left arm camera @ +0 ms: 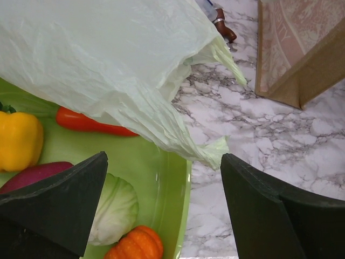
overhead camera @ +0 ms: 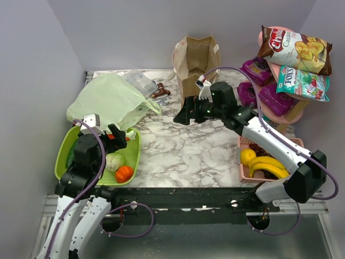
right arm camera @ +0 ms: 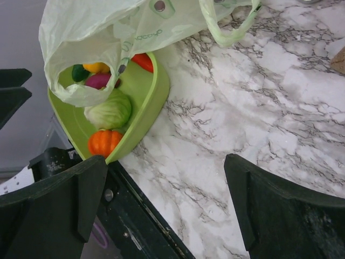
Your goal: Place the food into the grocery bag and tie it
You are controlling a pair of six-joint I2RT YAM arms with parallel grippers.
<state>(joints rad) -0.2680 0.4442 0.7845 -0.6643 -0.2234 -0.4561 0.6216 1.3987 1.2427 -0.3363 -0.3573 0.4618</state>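
Note:
The pale green grocery bag (overhead camera: 110,100) lies crumpled at the back left, its mouth draped over a green tray (overhead camera: 135,156). It also shows in the left wrist view (left arm camera: 108,59) and the right wrist view (right arm camera: 108,27). In the tray lie a cabbage (overhead camera: 114,161) (left arm camera: 116,208) (right arm camera: 110,110), a round orange fruit (overhead camera: 124,174) (left arm camera: 135,244), a yellow pepper (left arm camera: 19,139) and a red pepper (left arm camera: 91,123). Bananas (overhead camera: 267,167) lie in a pink tray at the right. My left gripper (overhead camera: 117,135) (left arm camera: 163,162) is open above the green tray's right rim. My right gripper (overhead camera: 186,116) (right arm camera: 166,162) is open and empty over mid-table.
A stiff brown paper bag (overhead camera: 195,65) stands at the back centre. A pink rack (overhead camera: 291,116) with snack packets stands at the back right. The pink tray (overhead camera: 241,162) also holds a lemon (overhead camera: 247,156). Small items (overhead camera: 161,91) lie behind the grocery bag.

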